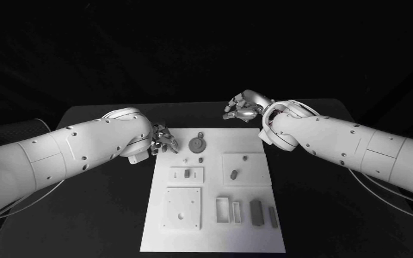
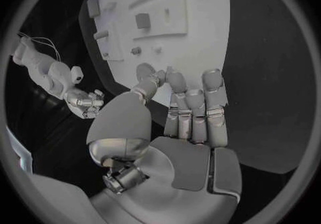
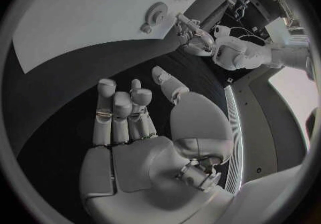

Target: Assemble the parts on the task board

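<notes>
The white task board (image 1: 215, 234) lies lengthwise in the middle of the table. A round grey part (image 1: 198, 144) sits near its far edge, and small grey parts (image 1: 187, 174) (image 1: 234, 175) stand in raised plates further in. Long grey parts (image 1: 256, 211) lie near the front right. My left hand (image 1: 162, 140) hovers at the board's far left corner, fingers nearly closed over the board's edge (image 2: 194, 31), most likely holding something (image 2: 184, 114). My right hand (image 1: 243, 107) is beyond the far right corner over the black table, fingers apart and empty (image 3: 130, 122). The round part (image 3: 158, 14) shows in the right wrist view.
Black table (image 1: 95, 210) surrounds the board on all sides. A square plate with holes (image 1: 182, 208) and a slotted holder (image 1: 229, 209) sit on the board's near half. A cable (image 1: 25, 201) runs under my left arm.
</notes>
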Controlling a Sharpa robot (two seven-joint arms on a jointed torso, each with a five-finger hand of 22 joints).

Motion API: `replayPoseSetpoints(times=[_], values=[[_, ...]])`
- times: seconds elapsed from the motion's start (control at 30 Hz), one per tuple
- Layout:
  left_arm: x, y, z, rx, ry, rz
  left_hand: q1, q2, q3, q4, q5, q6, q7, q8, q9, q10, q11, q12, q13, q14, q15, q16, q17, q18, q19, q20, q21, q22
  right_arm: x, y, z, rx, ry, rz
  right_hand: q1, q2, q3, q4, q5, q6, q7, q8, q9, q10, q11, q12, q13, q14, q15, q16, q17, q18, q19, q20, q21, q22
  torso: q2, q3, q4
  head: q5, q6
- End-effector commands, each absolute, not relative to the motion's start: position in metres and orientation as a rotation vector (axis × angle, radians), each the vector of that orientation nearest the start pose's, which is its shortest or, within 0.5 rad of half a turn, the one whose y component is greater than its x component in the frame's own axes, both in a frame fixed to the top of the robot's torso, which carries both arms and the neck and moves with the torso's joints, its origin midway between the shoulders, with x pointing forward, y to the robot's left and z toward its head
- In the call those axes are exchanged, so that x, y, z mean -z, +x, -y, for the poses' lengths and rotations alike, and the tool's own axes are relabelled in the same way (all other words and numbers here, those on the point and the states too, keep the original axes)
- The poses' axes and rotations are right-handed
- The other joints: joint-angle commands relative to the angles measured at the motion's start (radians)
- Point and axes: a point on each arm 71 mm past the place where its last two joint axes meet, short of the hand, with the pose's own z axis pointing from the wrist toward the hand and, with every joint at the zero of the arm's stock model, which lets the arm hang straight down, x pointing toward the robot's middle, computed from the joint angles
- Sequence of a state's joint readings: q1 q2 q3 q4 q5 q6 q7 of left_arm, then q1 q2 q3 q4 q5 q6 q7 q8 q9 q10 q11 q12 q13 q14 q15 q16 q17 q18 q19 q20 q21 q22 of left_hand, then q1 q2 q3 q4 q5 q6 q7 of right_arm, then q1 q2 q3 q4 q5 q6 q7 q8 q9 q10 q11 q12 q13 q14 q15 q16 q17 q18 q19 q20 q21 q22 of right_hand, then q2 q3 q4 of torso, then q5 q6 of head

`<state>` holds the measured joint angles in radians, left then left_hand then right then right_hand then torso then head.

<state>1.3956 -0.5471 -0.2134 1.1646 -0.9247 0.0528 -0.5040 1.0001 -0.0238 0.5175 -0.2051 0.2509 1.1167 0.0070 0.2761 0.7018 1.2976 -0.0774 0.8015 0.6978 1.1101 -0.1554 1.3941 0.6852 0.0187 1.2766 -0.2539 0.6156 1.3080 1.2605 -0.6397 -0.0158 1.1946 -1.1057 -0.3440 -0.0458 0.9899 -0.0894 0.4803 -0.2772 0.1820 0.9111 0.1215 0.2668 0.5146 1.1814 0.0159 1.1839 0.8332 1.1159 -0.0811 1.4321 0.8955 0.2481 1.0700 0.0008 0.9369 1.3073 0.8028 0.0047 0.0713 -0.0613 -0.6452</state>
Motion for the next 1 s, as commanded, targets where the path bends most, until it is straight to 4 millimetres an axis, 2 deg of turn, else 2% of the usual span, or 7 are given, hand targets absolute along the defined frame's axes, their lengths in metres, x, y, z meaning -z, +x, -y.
replayPoseSetpoints(times=[0.03,0.33,0.43,0.57,0.7,0.83,1.0], values=[[0.195,0.546,-0.178,0.376,-0.372,-2.217,-0.006,-0.002,0.024,-0.024,0.09,0.034,0.019,0.075,0.066,0.011,-0.005,0.006,0.002,0.022,-0.026,0.006,0.002,0.018,0.01,-0.013,0.009,0.023,0.165,0.558,0.199,-0.732,0.2,-1.634,-0.011,0.0,-0.001,0.005,0.006,-0.001,0.008,-0.004,0.002,-0.006,0.0,-0.002,-0.002,0.002,-0.007,-0.003,-0.002,0.014,0.0,-0.001,-0.006,0.0,0.0,-0.0005,0.0006,0.0,0.001],[0.196,0.524,-0.184,0.398,-0.389,-2.218,-0.008,-0.008,0.027,-0.03,0.122,0.046,0.013,0.083,0.07,0.023,-0.011,0.014,0.005,0.033,-0.031,0.014,0.01,0.019,0.018,-0.018,0.022,0.023,0.165,0.558,0.2,-0.729,0.205,-1.634,-0.011,-0.001,-0.001,0.005,0.006,-0.001,0.008,-0.004,0.002,-0.006,0.0,-0.002,-0.002,0.002,-0.007,-0.003,-0.002,0.014,0.0,-0.001,-0.006,0.0,-0.001,-0.001,0.0018,0.005,0.002],[0.202,0.512,-0.188,0.391,-0.383,-2.237,-0.008,-0.009,0.028,-0.032,0.125,0.048,0.012,0.084,0.071,0.025,-0.012,0.015,0.006,0.034,-0.032,0.016,0.012,0.019,0.019,-0.018,0.025,0.023,0.166,0.558,0.202,-0.727,0.207,-1.636,-0.011,-0.001,-0.001,0.005,0.006,-0.001,0.008,-0.004,0.002,-0.006,0.0,-0.002,-0.002,0.002,-0.007,-0.003,-0.002,0.014,0.0,-0.001,-0.006,0.0,-0.002,-0.0016,0.0034,0.005,-0.002],[0.204,0.506,-0.187,0.399,-0.377,-2.248,-0.008,-0.009,0.028,-0.032,0.126,0.048,0.012,0.085,0.071,0.026,-0.012,0.016,0.006,0.035,-0.032,0.017,0.013,0.019,0.02,-0.019,0.026,0.023,0.168,0.557,0.202,-0.726,0.208,-1.638,-0.011,-0.001,-0.001,0.005,0.006,-0.001,0.008,-0.004,0.002,-0.006,0.0,-0.002,-0.002,0.002,-0.007,-0.003,-0.002,0.014,0.0,-0.001,-0.006,0.0,-0.001,-0.0014,0.0031,0.01,0.001],[0.205,0.503,-0.191,0.391,-0.38,-2.239,-0.009,-0.008,0.028,-0.031,0.127,0.049,0.011,0.086,0.071,0.026,-0.012,0.016,0.006,0.035,-0.033,0.017,0.013,0.019,0.02,-0.019,0.027,0.023,0.168,0.557,0.203,-0.724,0.21,-1.64,-0.011,-0.001,-0.001,0.005,0.006,-0.001,0.008,-0.004,0.002,-0.006,0.0,-0.002,-0.002,0.002,-0.007,-0.003,-0.002,0.014,0.0,-0.001,-0.006,0.0,-0.002,-0.0028,0.0029,0.011,-0.001],[0.208,0.499,-0.193,0.388,-0.387,-2.242,-0.01,-0.009,0.028,-0.032,0.128,0.051,0.011,0.087,0.072,0.028,-0.013,0.018,0.007,0.037,-0.033,0.019,0.015,0.019,0.02,-0.019,0.028,0.023,0.169,0.557,0.204,-0.723,0.211,-1.642,-0.011,-0.001,-0.001,0.005,0.006,-0.001,0.008,-0.004,0.002,-0.006,0.0,-0.002,-0.002,0.002,-0.007,-0.003,-0.002,0.014,0.0,-0.001,-0.006,0.0,-0.001,-0.0014,0.0022,0.016,-0.003],[0.211,0.494,-0.192,0.389,-0.378,-2.246,-0.013,-0.01,0.026,-0.032,0.128,0.054,0.009,0.089,0.073,0.031,-0.014,0.02,0.007,0.039,-0.034,0.022,0.017,0.019,0.022,-0.02,0.032,0.023,0.169,0.557,0.205,-0.721,0.212,-1.642,-0.011,-0.001,-0.001,0.005,0.007,-0.001,0.008,-0.004,0.002,-0.006,0.0,-0.002,-0.002,0.002,-0.007,-0.003,-0.002,0.014,0.0,-0.001,-0.006,0.0,-0.001,-0.0012,0.0024,0.016,-0.006]])
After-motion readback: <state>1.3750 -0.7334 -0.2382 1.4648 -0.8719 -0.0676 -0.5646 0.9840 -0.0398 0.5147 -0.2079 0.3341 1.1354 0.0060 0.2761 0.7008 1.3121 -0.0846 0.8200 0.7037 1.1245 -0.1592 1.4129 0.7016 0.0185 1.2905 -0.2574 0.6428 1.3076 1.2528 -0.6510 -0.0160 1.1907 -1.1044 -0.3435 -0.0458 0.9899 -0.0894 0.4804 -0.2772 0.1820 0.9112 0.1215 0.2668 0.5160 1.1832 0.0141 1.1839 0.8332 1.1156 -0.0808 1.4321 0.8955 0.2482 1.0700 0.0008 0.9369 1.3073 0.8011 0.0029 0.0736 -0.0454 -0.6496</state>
